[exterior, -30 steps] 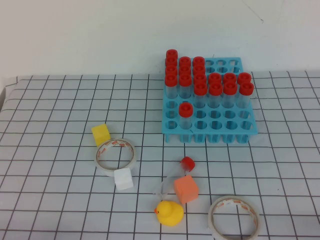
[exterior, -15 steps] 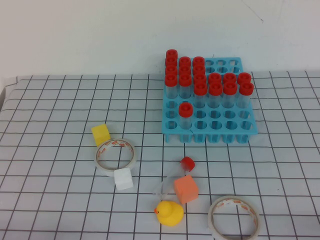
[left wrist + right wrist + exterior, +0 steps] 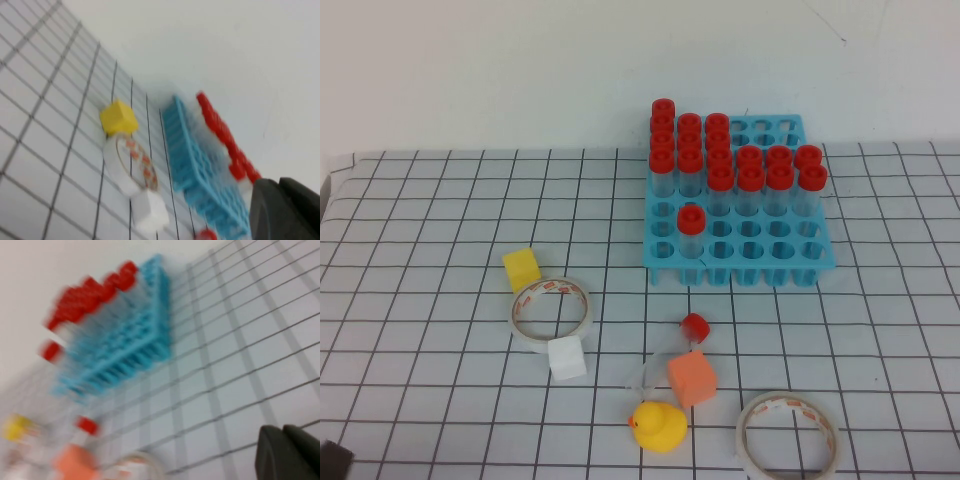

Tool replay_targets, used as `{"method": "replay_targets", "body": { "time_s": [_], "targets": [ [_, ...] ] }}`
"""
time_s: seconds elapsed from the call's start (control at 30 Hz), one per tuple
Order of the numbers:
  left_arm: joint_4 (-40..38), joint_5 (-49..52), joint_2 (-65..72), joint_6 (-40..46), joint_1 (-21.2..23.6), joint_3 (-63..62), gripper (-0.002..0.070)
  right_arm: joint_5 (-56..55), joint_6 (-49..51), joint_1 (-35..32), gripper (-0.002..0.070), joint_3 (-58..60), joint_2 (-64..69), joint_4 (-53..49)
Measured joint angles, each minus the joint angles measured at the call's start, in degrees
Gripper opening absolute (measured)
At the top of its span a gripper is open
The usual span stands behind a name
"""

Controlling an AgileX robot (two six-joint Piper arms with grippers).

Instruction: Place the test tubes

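A blue rack (image 3: 740, 272) stands at the back right of the gridded table and holds several red-capped test tubes (image 3: 720, 150); one more tube (image 3: 691, 230) stands alone in a nearer row. A loose tube (image 3: 672, 345) with a red cap lies on the table in front of the rack, against an orange cube (image 3: 692, 378). My left gripper (image 3: 332, 462) shows only as a dark tip at the near left corner; its fingers (image 3: 270, 210) are shut and empty, far from the rack (image 3: 192, 165). My right gripper (image 3: 283, 432) is shut and empty above bare table, with the rack (image 3: 125, 355) well away.
A yellow cube (image 3: 522, 268), a tape roll (image 3: 552, 287) and a white cube (image 3: 566, 358) lie left of the loose tube. A yellow duck (image 3: 658, 427) and a second tape roll (image 3: 788, 400) sit near the front edge.
A dark tip of my left gripper has come into the near left corner of the high view. Nothing on the table has moved.
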Motion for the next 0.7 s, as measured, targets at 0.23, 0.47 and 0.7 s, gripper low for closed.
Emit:
{"method": "replay_targets", "body": {
  "time_s": [0.23, 0.47, 0.7],
  "targets": [
    [-2.88, -4.61, 0.0, 5.07, 0.0, 0.0, -0.0002, -0.11, 0.1, 0.0, -0.0001, 0.0, 0.0, 17.28],
    [2.88, 4.9, 5.47, 17.02, 0.0, -7.21, -0.0002, -0.35, -0.36, 0.0, -0.0001, 0.0, 0.0, 19.47],
    [29.19, 29.97, 33.03, 20.92, 0.0, -29.95, -0.0001, 2.0, -9.74, 0.0, -0.0001, 0.0, 0.0, 19.69]
  ]
}}
